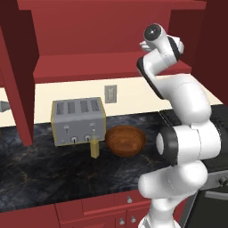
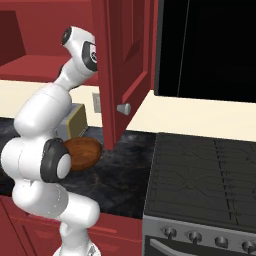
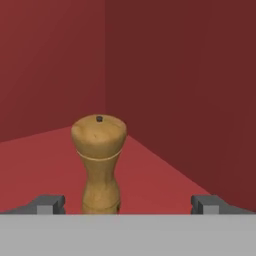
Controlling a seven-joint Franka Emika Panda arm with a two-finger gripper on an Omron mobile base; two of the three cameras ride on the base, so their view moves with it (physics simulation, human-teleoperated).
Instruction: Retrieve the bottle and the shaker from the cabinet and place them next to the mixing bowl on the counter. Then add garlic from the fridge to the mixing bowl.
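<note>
Basically one pincer (image 3: 128, 204), jaws spread wide, grasping nothing; its two dark fingertips (image 3: 48, 204) sit at the bottom corners of the hand view with one shaker (image 3: 98, 165) standing between and just ahead of them, not touching either. Shaker: wooden, tan, hourglass shape, wide rounded head with a small dark dot on top, thin groove line below the head, narrow waist, flared base; upright on the red cabinet shelf (image 3: 150, 185), near the inner corner where the two red walls meet. Its base is cut off by the bottom of the hand view, so its contact with the shelf is not visible. One bottle (image 1: 95, 147), yellowish, small, upright on the dark marble counter (image 1: 44, 173), well below the pincer, just beside one wooden mixing bowl (image 1: 125, 140) and in front of one silver toaster (image 1: 78, 121) with four slots. Bottle detail is too small to make out. In the right base view the bowl (image 2: 83, 152) is partly hidden behind the arm, and the toaster (image 2: 75, 121) mostly hidden too. Two open cabinet doors, each with a round knob, one stove (image 2: 200, 175) with four knobs visible at the cut-off lower edge, one wall outlet (image 1: 110, 94). Upper arm reaches up into the open cabinet; the hand itself is hard to make out in both base views.
</note>
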